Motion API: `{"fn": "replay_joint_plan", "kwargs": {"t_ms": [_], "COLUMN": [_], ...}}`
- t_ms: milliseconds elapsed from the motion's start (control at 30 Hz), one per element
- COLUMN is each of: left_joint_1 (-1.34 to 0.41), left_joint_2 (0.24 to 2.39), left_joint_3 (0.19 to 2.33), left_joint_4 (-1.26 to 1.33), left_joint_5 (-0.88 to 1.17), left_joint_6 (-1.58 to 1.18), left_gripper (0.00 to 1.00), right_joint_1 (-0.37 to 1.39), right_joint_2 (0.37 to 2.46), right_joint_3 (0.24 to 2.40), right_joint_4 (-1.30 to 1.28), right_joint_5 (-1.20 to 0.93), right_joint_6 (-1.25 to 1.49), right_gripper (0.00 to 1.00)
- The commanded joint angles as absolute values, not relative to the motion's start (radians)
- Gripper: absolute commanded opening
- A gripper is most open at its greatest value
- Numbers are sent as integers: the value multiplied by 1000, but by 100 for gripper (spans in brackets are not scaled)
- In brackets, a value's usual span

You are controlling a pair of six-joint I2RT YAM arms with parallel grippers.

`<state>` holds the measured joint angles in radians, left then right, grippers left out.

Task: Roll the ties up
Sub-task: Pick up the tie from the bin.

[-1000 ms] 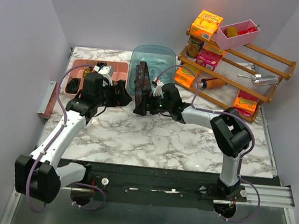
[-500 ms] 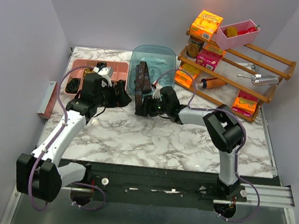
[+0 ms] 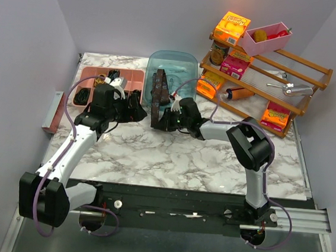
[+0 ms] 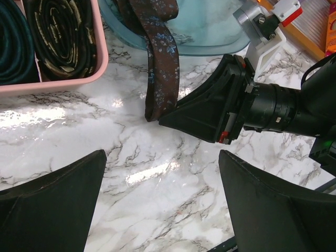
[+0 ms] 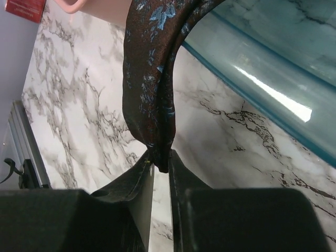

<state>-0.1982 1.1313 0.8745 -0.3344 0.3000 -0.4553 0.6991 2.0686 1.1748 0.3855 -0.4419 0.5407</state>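
Over the front rim of the teal bin (image 3: 176,57) hangs the brown tie (image 5: 152,79), patterned with small pale-blue flowers, its lower end reaching down to the marble table (image 3: 171,156). At that end the right gripper (image 5: 160,167) pinches the tip between its narrowed fingers. Just to the left, the left gripper (image 4: 161,157) hovers above the marble with its jaws spread wide (nothing between them). Beside it, the pink tray (image 4: 100,58) holds rolled ties (image 4: 63,37).
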Motion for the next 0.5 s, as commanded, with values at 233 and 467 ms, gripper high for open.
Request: {"fn": "replay_joint_plan", "kwargs": {"t_ms": [233, 467], "left_joint_1": [-190, -186], "left_joint_2": [1172, 1256], "left_joint_3": [759, 723], "left_joint_4": [-108, 92], "left_joint_5": [488, 597], "left_joint_6": [-535, -587], "left_gripper": [99, 99], "right_joint_1": [706, 704], "right_joint_2": [1945, 1901], "right_joint_3": [1140, 1146], "right_joint_4": [319, 258], "right_joint_5": [-504, -604], "right_joint_6": [511, 520], "right_gripper": [11, 9]}}
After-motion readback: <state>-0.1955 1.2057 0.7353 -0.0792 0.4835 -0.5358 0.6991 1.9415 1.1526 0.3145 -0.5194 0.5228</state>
